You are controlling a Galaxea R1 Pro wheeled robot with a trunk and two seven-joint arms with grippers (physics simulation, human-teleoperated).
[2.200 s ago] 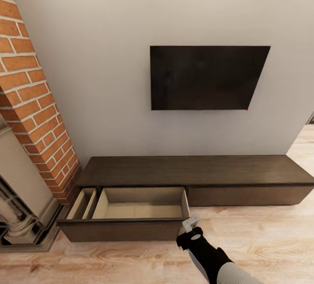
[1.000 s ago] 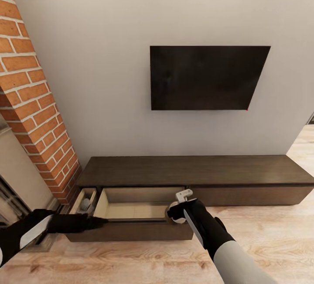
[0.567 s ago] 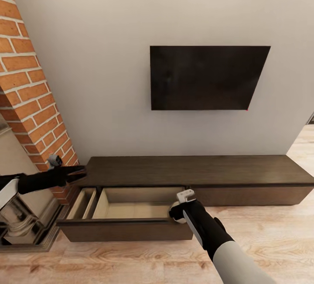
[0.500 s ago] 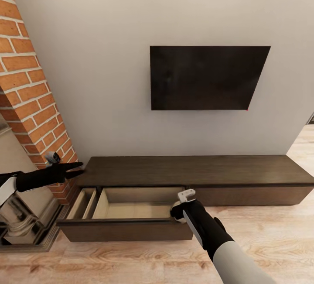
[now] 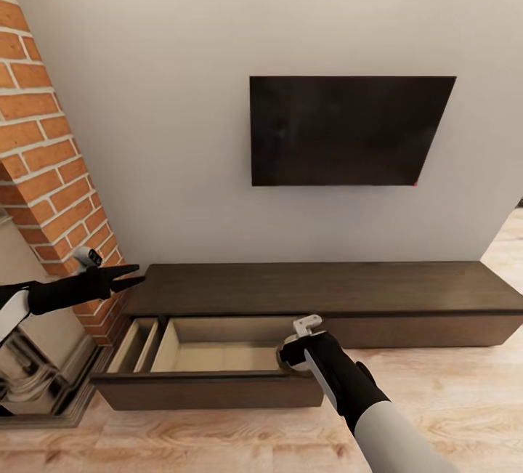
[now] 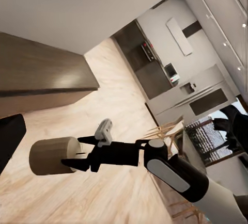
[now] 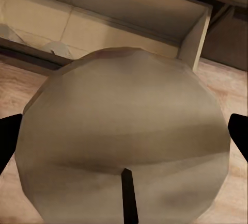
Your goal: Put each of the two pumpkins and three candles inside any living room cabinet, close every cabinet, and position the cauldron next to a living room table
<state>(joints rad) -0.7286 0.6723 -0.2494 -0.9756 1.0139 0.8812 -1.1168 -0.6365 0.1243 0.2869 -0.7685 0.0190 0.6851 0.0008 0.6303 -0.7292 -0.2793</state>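
Note:
The long dark-brown cabinet [image 5: 312, 288] stands under the wall TV, its left drawer [image 5: 218, 357] pulled out with a pale interior. My right gripper [image 5: 290, 352] hangs over the drawer's right front corner, shut on a beige cylindrical candle [image 7: 124, 146], which I also see side-on as the candle [image 6: 51, 155] in the left wrist view. The left gripper [image 5: 127, 277] is open and empty, raised beside the bricks above the cabinet's left end. Two pale rounded shapes [image 7: 56, 48] lie at the drawer's front; I cannot tell what they are. Pumpkins, cauldron and table are out of view.
A brick fireplace [image 5: 51, 168] with a pale surround rises close on the left. A black TV [image 5: 341, 131] hangs on the grey wall. Wood floor [image 5: 436, 400] runs in front of the cabinet. The left wrist view looks past my right arm [image 6: 170, 167] toward a distant kitchen.
The left arm rose from the drawer's left end to beside the bricks. My right gripper carried the candle up to the drawer's right corner. The view shifted slightly.

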